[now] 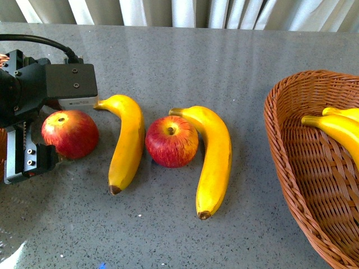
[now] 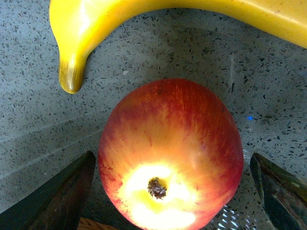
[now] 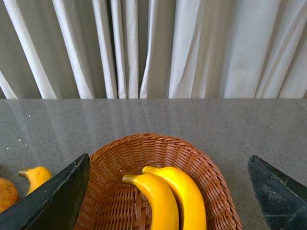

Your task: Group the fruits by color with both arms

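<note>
A grey speckled stone-like tabletop (image 1: pixel 224 61) with a dull sheen fills the front view, and pale pleated curtains (image 3: pixel 206 48) hang behind its far edge. At 3 o'clock sits a brown wicker basket (image 1: pixel 291 168), oval and tightly woven, with two smooth glossy basket bananas (image 1: pixel 336 130) lying side by side inside it. At 9 o'clock the left arm (image 1: pixel 33 89), boxy, matte black and studded with screws, reaches in with a cable looping off its top. The left gripper (image 2: pixel 172 158) stands open around the left apple (image 1: pixel 70 133). In the left wrist view its dark fingers (image 2: pixel 62 196) flank the fruit with a sliver of table showing on each side, so it grips nothing. The right gripper (image 3: pixel 169 159) is spread wide and empty above the basket. Near the centre, toward 4 o'clock, lies the right banana (image 1: pixel 216 151), long and curved, with a brown tip facing the camera. The left banana (image 1: pixel 128 143) lies toward 8 o'clock of centre, its stem end near the gripper's block. The centre apple (image 1: pixel 171 141) is round and red with yellow streaks and a brown stem. It sits between the two bananas, touching the right banana's inner curve and just beside the left one. The left apple shows a yellow blush around its stem pit.
</note>
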Available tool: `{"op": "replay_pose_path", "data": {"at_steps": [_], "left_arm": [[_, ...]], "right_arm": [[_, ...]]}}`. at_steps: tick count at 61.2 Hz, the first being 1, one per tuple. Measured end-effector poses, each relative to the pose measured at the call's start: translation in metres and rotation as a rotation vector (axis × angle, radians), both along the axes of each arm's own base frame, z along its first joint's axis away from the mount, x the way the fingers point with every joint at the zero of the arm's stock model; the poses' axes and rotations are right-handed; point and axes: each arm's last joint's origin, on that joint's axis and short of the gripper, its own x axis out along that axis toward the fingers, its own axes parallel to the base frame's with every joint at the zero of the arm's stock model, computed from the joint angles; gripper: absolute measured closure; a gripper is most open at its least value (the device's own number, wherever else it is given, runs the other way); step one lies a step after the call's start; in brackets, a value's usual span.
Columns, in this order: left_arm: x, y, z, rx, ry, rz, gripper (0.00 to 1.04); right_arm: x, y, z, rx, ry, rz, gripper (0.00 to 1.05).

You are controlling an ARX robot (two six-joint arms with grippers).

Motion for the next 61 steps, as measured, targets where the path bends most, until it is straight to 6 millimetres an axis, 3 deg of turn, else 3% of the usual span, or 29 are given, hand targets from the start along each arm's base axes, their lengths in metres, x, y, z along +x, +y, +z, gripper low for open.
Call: {"op": "replay_pose_path", "data": {"at_steps": [46,49,57,61], "left_arm": [[0.0,-0.015,-0.003,0.001,-0.021,-0.041,0.09],[0.0,-0.015,-0.003,0.003,-0.024,-0.044,0.13],[0.001,-0.016,-0.003,0.002,-0.031,-0.046,0.34],[0.001,-0.016,-0.003,0.003,-0.031,-0.047,0.37]], "right_arm": [[0.0,0.0,0.0,0.0,0.0,0.0,0.09],[0.0,0.0,0.0,0.0,0.0,0.0,0.09],[0.0,0.0,0.0,0.0,0.0,0.0,0.09],[0.0,0.0,0.0,0.0,0.0,0.0,0.09]]}}
